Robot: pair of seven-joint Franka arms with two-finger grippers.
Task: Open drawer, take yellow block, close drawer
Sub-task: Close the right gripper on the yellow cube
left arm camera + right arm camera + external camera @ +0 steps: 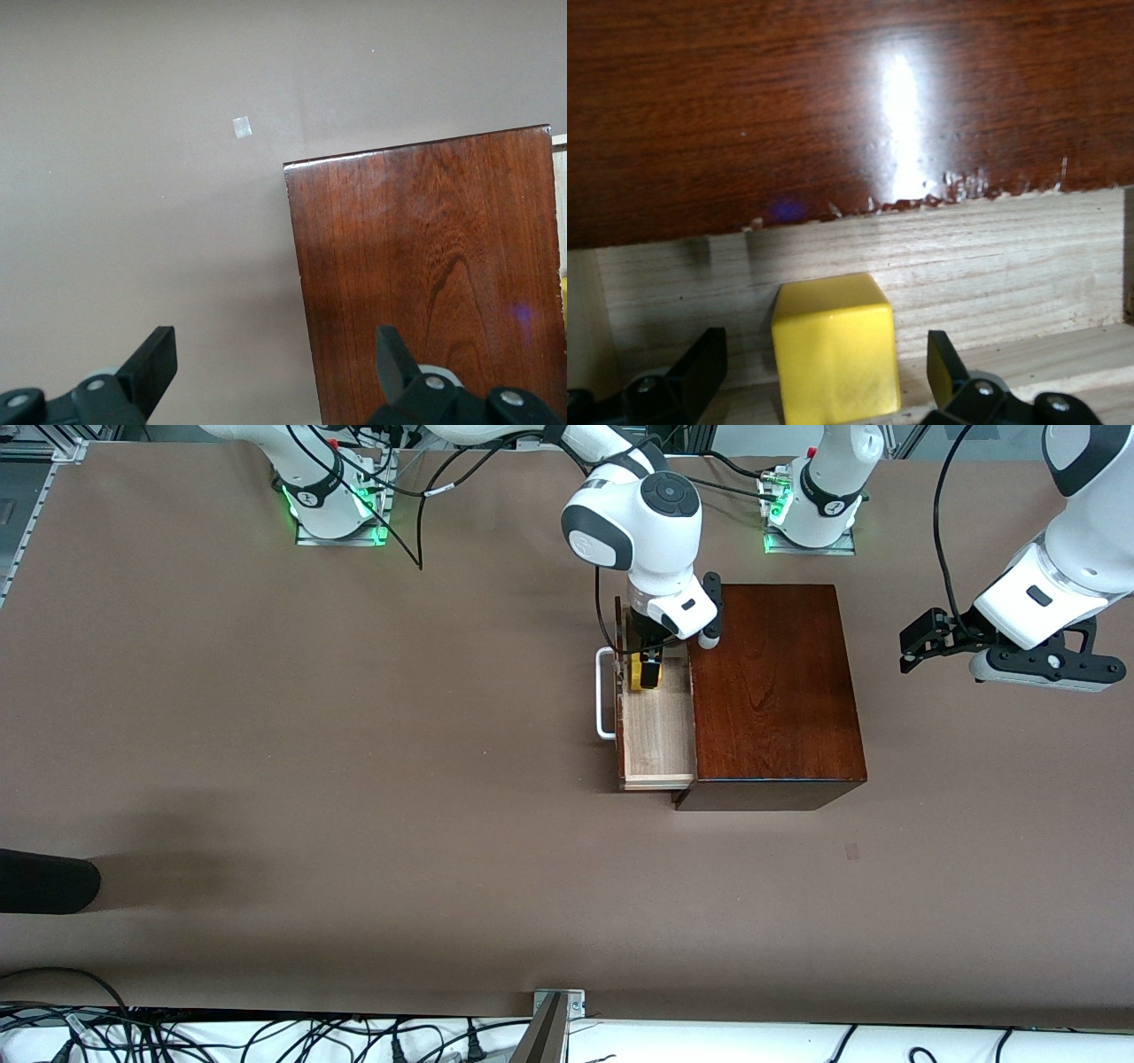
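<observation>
Fingers of right pincer (824, 372) flank yellow block (835, 359) inside open drawer (657, 731).

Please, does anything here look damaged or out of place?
Yes. The wooden box has a chipped, ragged lower edge just above the open drawer. Otherwise nothing stands out: the yellow block sits between the right tool's open fingers.

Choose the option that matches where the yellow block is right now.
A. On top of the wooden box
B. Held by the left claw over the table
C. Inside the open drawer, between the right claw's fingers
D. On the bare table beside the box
C: the yellow block sits on the pale floor of the pulled-out drawer, with the right claw lowered around it, fingers apart on either side; the left claw waits away from the box.
</observation>
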